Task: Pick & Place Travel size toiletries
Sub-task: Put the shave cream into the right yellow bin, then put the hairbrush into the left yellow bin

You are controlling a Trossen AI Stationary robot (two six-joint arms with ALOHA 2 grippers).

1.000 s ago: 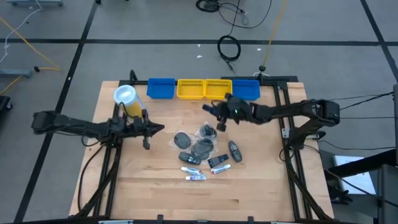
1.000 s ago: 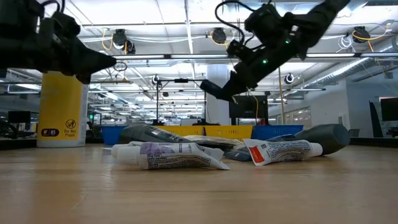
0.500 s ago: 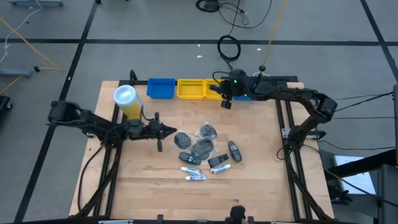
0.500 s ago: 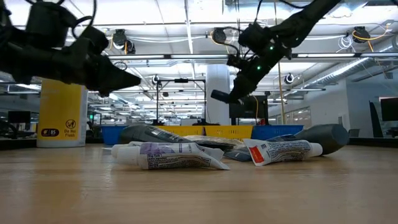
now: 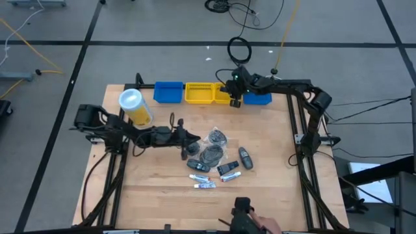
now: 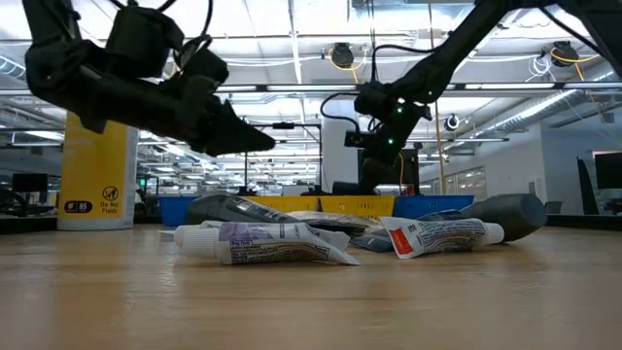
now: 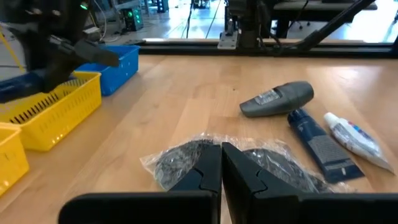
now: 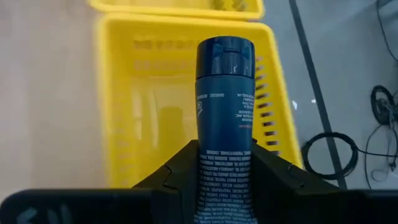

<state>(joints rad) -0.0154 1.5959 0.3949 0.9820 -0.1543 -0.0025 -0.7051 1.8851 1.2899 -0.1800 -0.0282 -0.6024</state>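
Right wrist view: dark blue bottle point(image 8: 224, 112) clamped in right pincer point(image 8: 225, 163), now over a yellow bin point(image 8: 124, 81).
Change: that arm swung from mid-tabletop to the bins; release seems next.
Left pincer point(image 7: 221, 163): fingers together, empty, advanced to the wrapped grey discs point(image 7: 186, 158).
Remaining toiletries point(image 5: 211, 162): mid-tabletop point(image 5: 273, 188).

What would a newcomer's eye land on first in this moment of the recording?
The right gripper at the table's far edge, shut on a dark blue plastic bottle above a yellow slotted bin. Next, the heap of clear-wrapped grey discs, dark bottles and white tubes mid-table, where the left gripper, shut and empty, is beside the discs. A tall yellow canister with a white lid stands far left.
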